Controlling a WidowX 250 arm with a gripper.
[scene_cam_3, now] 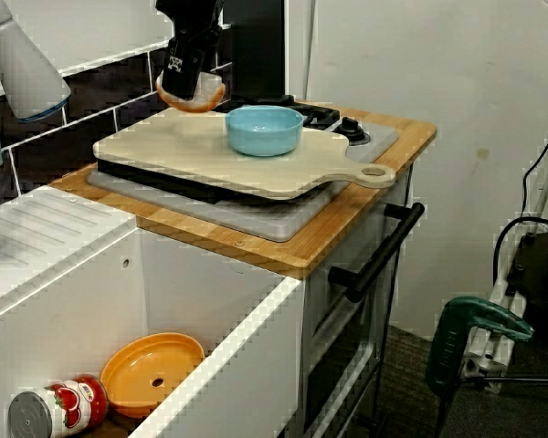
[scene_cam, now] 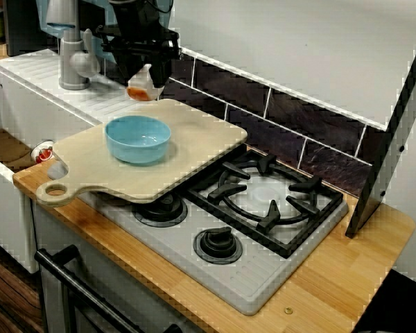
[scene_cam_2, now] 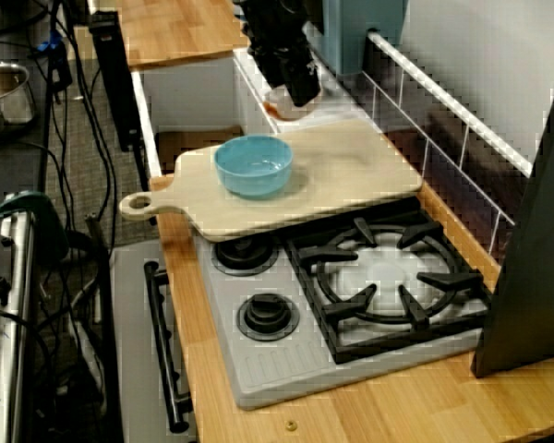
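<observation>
Lying in the sink (scene_cam_3: 73,301) at the far left of the view from the sink side, a can (scene_cam_3: 57,411) shows red tomatoes on its label, the lettering too small to read, just beside an orange plate (scene_cam_3: 155,370). Further right, the black jaws, bearing a small white sticker too blurred to read, pinch an orange-and-white object (scene_cam_3: 192,93) just above the back corner of a pale cutting board (scene_cam_3: 183,151). A blue bowl (scene_cam_3: 264,130) stands on that board, near the object. The board lies over the hob (scene_cam_3: 256,219) on the wooden worktop (scene_cam_3: 283,257).
</observation>
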